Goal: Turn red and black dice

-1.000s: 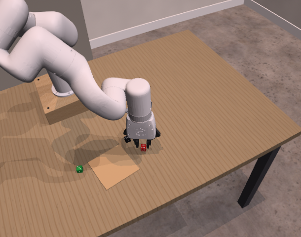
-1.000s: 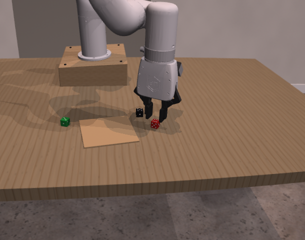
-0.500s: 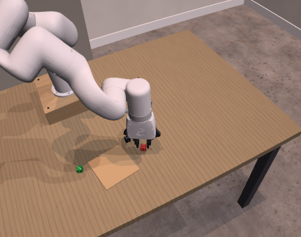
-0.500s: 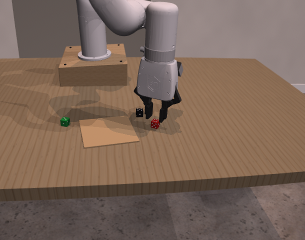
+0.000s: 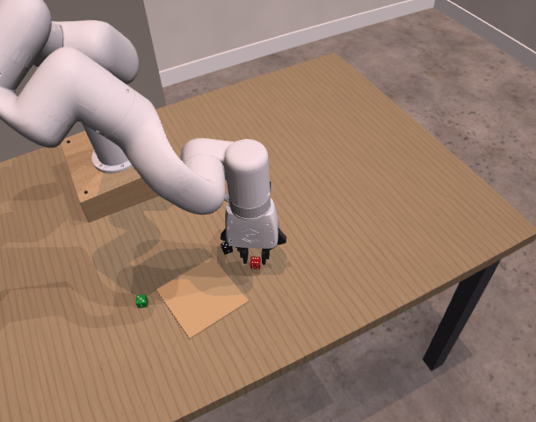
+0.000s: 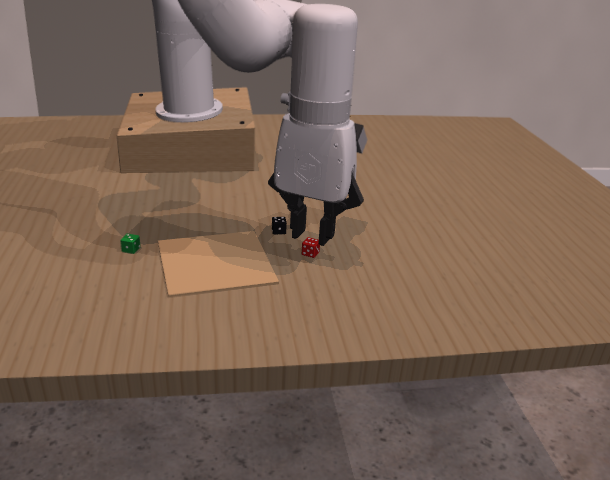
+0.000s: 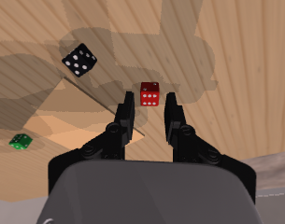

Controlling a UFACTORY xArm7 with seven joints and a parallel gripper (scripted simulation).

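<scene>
The red die (image 5: 255, 263) (image 6: 310, 248) (image 7: 149, 94) lies flat on the table beside the mat, right of it in the top and exterior views; its top face shows 6. My gripper (image 5: 255, 260) (image 6: 310, 238) (image 7: 149, 103) is partly open and empty, pointing down, its fingertips a little above the red die and spread wider than it. The black die (image 5: 226, 248) (image 6: 279, 225) (image 7: 79, 60) lies on the table off the mat's back corner; its top seems to show 5. The green die (image 5: 141, 301) (image 6: 130, 243) (image 7: 21, 141) lies left of the mat, with what looks like 3 up. The mat (image 5: 198, 313) (image 6: 207, 273) (image 7: 60, 105) lies flat, bearing no die.
The wooden table (image 5: 358, 191) (image 6: 450, 289) has its front edge beyond the mat. The arm's wooden base block (image 5: 123, 200) (image 6: 186, 150) stands at the back left. The black die is close to the left finger in the top and exterior views. The arm's shadow falls across the mat and dice.
</scene>
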